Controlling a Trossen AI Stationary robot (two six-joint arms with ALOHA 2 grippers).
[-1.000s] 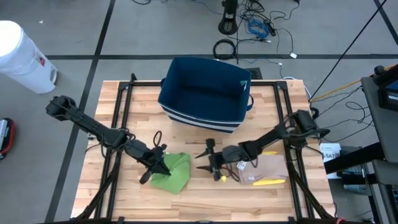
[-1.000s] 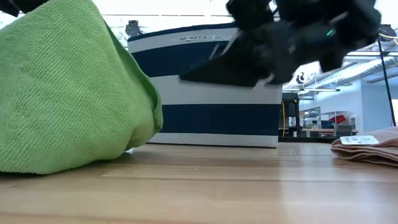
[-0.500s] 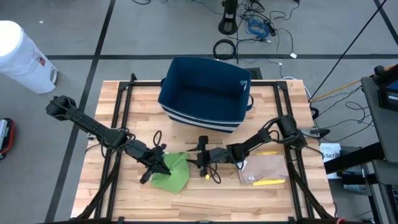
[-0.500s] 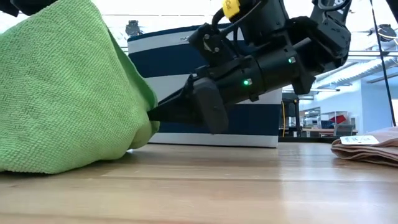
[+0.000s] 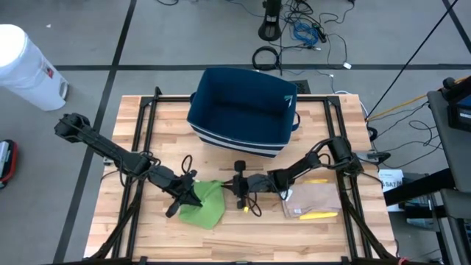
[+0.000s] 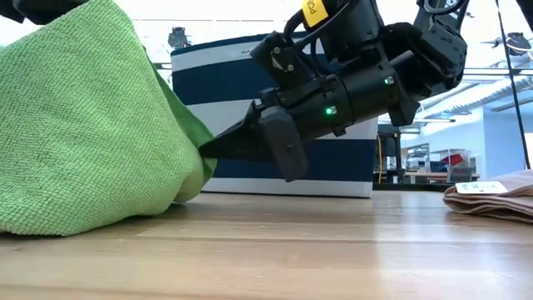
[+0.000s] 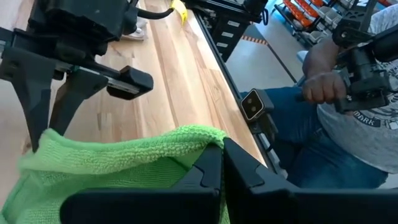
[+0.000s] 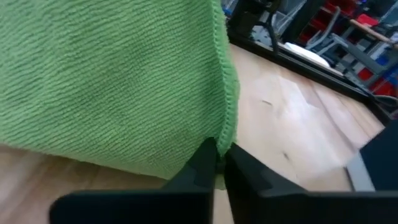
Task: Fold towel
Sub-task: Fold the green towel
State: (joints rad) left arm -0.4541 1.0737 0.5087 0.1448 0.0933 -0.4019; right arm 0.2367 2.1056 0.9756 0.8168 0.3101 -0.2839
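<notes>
A green towel [image 5: 204, 205] lies bunched at the table's near middle. Part of it is raised, and its lower part [image 6: 75, 221] rests on the wood. My left gripper [image 5: 193, 193] is shut on the raised part, reaching in from the table's left. My right gripper [image 5: 227, 188] comes from the right and is shut on the towel's right-hand edge. In the low view its dark fingers [image 6: 225, 148] end at the towel's side. My left gripper pinches the towel's raised top edge [image 7: 208, 135] between its two shut fingers, slanting down from the table's left. The cloth is held up there and falls away below the fingers to the table. My right gripper pinches the towel's hemmed side edge [image 8: 226, 138] between its two fingers. It comes almost level from the table's right. The cloth hangs slack above the pinch; one layer or several, I cannot tell.
A navy and white basket [image 5: 243, 110] stands at the table's far middle. A tan cloth [image 5: 318, 199] with a yellow thing on it lies at the near right. A person [image 7: 348, 106] sits beyond the table's near edge. A white bin [image 5: 22, 66] stands off the table, far left.
My right gripper has gone down and toward the table's left, up to the towel, and has shut on its right edge. The towel and my left gripper have kept their place.
</notes>
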